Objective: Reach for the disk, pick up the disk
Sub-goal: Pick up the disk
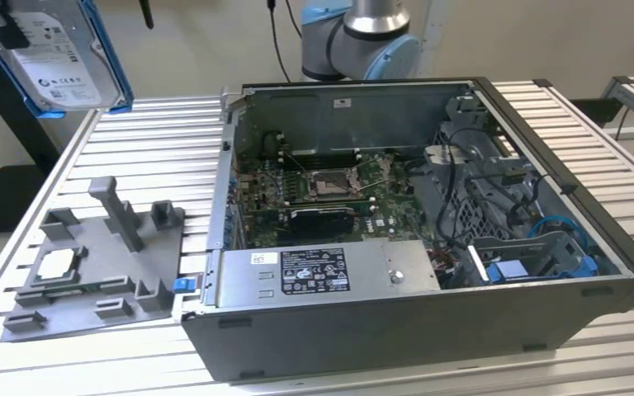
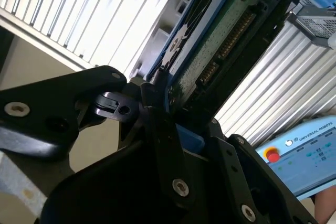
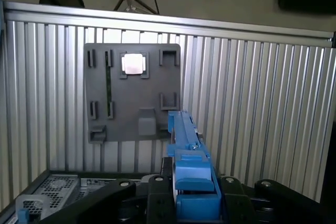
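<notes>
The disk [image 1: 59, 54], a silver drive with a white label in a blue bracket, hangs high above the table at the exterior view's upper left. My gripper [image 1: 7, 31] is shut on it, with black fingers clamping its edge. In the second wrist view the disk's green circuit-board underside [image 2: 220, 40] rises from between the gripper [image 2: 168, 106] fingers. In the first wrist view the blue bracket edge [image 3: 185, 135] stands out of the gripper [image 3: 191, 182], above the table.
An open computer case [image 1: 614, 280] lies on the slatted aluminium table [image 1: 152, 140]. A grey fixture plate [image 1: 130, 272] [image 3: 131, 108] with a small silver chip [image 1: 55, 264] [image 3: 133, 64] sits beside it. A teach pendant [image 2: 304, 150] is nearby.
</notes>
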Tool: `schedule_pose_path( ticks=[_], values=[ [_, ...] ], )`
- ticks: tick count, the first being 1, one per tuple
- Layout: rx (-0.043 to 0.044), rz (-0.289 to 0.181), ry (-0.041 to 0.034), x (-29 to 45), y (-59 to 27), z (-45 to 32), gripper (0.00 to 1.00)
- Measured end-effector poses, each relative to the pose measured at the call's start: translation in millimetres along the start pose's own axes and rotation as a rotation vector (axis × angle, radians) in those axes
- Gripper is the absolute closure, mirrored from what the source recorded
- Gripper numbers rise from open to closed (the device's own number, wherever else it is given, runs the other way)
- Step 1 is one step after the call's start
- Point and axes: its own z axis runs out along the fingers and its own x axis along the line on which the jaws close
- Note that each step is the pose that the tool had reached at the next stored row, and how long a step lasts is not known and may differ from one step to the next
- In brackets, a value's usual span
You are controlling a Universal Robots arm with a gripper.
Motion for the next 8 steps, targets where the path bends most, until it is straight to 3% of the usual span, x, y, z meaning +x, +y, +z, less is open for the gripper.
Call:
schedule_pose_path(
  ticks=[8],
  values=[
    [0.0001,0.0,0.0,0.7,-15.2,0.9,1.0]
  ],
)
